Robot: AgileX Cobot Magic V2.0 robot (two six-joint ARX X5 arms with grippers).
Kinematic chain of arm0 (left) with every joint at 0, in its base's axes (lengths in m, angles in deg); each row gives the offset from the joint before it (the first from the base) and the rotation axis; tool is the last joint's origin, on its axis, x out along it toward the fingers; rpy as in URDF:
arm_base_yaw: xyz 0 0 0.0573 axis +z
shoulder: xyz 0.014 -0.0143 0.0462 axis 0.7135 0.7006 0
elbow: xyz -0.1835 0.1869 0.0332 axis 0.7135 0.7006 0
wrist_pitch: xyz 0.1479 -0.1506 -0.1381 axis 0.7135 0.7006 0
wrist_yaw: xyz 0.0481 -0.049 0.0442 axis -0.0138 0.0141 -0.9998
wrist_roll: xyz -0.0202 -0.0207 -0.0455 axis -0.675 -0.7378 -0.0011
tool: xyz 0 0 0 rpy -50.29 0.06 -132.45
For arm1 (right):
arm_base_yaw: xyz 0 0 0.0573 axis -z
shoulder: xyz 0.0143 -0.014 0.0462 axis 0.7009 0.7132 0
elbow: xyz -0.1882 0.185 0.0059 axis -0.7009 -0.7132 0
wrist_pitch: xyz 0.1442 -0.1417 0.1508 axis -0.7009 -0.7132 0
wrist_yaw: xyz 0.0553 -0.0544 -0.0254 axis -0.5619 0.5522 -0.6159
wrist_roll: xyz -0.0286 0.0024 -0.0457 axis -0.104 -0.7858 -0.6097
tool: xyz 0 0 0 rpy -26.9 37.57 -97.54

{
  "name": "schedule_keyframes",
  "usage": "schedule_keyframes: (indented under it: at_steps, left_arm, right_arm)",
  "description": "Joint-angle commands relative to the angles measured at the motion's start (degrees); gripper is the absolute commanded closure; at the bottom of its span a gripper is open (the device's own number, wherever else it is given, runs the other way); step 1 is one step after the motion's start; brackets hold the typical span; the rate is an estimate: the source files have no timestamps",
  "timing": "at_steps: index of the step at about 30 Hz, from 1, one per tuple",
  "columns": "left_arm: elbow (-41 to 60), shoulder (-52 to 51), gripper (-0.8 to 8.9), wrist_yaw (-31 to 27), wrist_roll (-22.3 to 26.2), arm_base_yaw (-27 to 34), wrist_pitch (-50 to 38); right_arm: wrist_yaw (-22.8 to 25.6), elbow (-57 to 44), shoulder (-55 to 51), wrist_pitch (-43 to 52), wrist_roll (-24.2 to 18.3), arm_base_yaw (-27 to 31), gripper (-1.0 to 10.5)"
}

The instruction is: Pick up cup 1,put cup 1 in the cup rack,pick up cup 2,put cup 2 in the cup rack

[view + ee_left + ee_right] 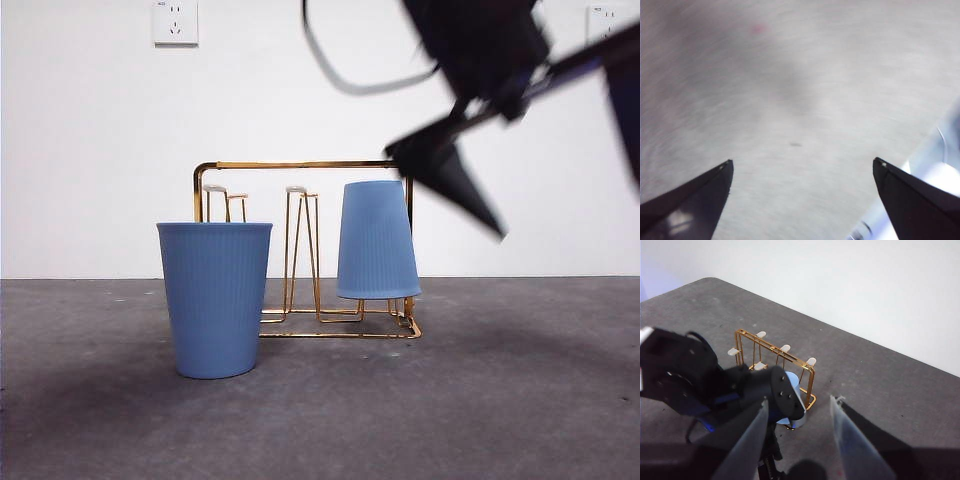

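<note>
Front view shows one blue cup [377, 240] inverted on the gold cup rack [300, 165] to drain; the other cup [215, 298] waits upright near-left on the bench [500, 400]. Left pincer [802, 172] gapes empty above; right pincer [797, 412], also open, holds nothing.

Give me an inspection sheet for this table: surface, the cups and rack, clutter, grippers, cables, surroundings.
Surface: grey table, dull finish.
Job's things: gold rack standing; racked cup, blue, upside down at the rack's right end; upright cup, blue, on the table in front of the rack's left end.
Clutter: nothing seen.
Grippers: left gripper open, empty, up beside the racked cup; right gripper open, empty, high and clear of the rack.
Cables: dark cable looping off the left arm.
Surroundings: white wall, two sockets.
</note>
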Motion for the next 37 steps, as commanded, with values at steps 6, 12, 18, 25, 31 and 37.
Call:
schedule_keyframes:
  at_steps: [6,12,18,25,31,37]
  left_arm:
    - [-8.3,-7.5,3.46,-0.3,7.5,-1.2,3.8]
    - [-8.3,-19.0,3.47,-13.3,11.6,-0.3,10.9]
    - [-8.3,-30.8,3.63,-21.2,13.1,2.3,17.3]
    - [-8.3,-42.3,3.79,-28.2,12.8,6.3,29.1]
    - [-3.4,-53.9,3.79,-30.5,11.6,7.3,29.4]
    - [8.7,-67.8,3.78,-32.7,6.6,7.3,29.4]
  right_arm:
    - [0.0,-0.1,0.0,-1.0,2.6,0.0,7.3]
    - [0.0,-0.1,0.0,-1.0,4.7,0.0,7.3]
    - [-2.3,-0.1,2.3,-0.8,7.6,0.0,7.2]
    - [-6.9,-0.1,10.1,0.0,8.0,0.0,7.2]
    - [-13.6,-0.1,21.3,5.2,7.9,0.0,7.2]
    - [-18.6,-0.1,34.2,10.3,8.0,0.0,7.2]
